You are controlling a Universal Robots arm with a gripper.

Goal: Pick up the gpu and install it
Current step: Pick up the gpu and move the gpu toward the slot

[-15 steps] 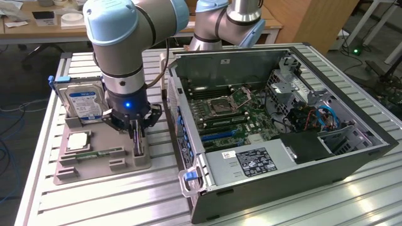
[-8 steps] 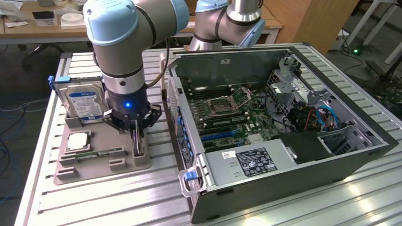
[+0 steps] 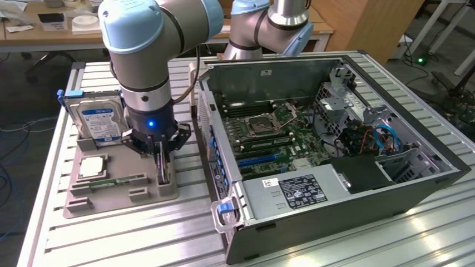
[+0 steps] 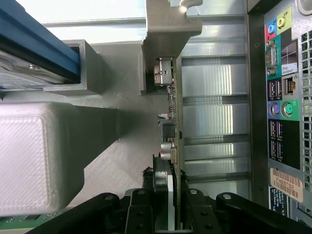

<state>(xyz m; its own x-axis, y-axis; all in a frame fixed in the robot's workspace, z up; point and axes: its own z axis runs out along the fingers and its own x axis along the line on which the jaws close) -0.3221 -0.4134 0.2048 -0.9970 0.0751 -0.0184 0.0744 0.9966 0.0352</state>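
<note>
Black two-finger gripper (image 4: 168, 217) pointed straight down at the exterior view's right end of the parts tray (image 3: 162, 161). Jaws were narrow, one black finger (image 4: 144, 214) on each face of the gpu, and appeared clamped on it, though actual contact was hard to confirm.

The gpu (image 4: 171, 126), a thin dark expansion card with a green board edge, stood on edge in a tray slot directly under the gripper (image 3: 164, 179). It ran from between the fingers outward along the slot. Its connectors lay along the near face. Its silver metal end bracket (image 4: 168, 29) sat at the far end from the fingers. The card was seated in the slot, not lifted.

The grey 3D-printed parts tray (image 3: 111, 203) lay flat on the slatted aluminium table (image 3: 148, 239). On the tray, toward the exterior view's left of the card, lay a green memory stick (image 3: 119, 181) and a small square silver CPU chip (image 3: 90, 167). Behind them a silver hard drive with a blue-white label (image 3: 100, 123) stood upright in its holder.

Just beside the tray, on the exterior view's right, lay the open dark grey computer case (image 3: 415, 183) on its side. Its rear port panel (image 4: 282, 97) faced the tray. Inside were the green motherboard (image 3: 275, 139) and a silver power supply with a black label (image 3: 297, 192).
</note>
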